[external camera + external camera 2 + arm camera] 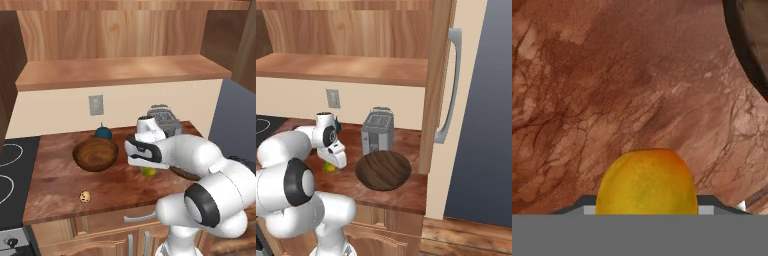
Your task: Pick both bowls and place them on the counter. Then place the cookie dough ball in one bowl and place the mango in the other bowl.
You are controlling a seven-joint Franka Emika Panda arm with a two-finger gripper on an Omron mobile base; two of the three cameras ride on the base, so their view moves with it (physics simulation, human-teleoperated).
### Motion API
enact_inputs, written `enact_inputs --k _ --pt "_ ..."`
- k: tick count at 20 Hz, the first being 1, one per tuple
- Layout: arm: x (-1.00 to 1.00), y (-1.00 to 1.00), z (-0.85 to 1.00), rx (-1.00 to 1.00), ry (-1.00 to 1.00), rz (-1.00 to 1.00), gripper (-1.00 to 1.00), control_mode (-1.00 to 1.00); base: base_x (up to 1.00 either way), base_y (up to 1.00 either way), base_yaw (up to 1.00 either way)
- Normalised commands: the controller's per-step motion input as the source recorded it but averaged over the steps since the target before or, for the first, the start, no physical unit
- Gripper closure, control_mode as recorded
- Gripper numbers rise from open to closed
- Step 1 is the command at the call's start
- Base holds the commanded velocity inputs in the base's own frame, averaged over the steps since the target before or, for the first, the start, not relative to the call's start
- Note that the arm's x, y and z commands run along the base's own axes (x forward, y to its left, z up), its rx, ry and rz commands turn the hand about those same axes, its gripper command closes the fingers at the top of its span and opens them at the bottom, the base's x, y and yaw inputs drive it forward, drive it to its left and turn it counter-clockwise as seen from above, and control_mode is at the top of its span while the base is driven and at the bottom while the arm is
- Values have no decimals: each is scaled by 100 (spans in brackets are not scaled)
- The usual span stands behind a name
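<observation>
On the reddish counter (55, 175), going left to right in the left base view, the cookie dough ball (85, 196) lies alone near the front edge. Behind and to its right sits the deeper reddish-brown bowl (95, 154), upright, with a dark teal round fruit (103, 132) just behind it. Next comes the gripper (646, 212), lowered over the mango (148, 172), which rests on the counter. In the hand view the mango fills the space between the 2 fingers, which stand about half closed against its sides. To the right lies the wider dark bowl (383, 170), upright near the counter's front edge, with a grey toaster (377, 131) just behind it.
</observation>
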Motion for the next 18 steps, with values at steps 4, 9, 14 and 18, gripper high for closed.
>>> enact_inputs --k 4,9,14,18 --pt "-35 -12 71 1 -13 1 100 -100 0 0 0" --pt "-38 -34 60 1 -17 7 100 -100 0 0 0" --pt "-36 -51 50 0 -28 11 100 -100 0 0 0" --pt "-15 -71 25 2 -27 7 100 -100 0 0 0"
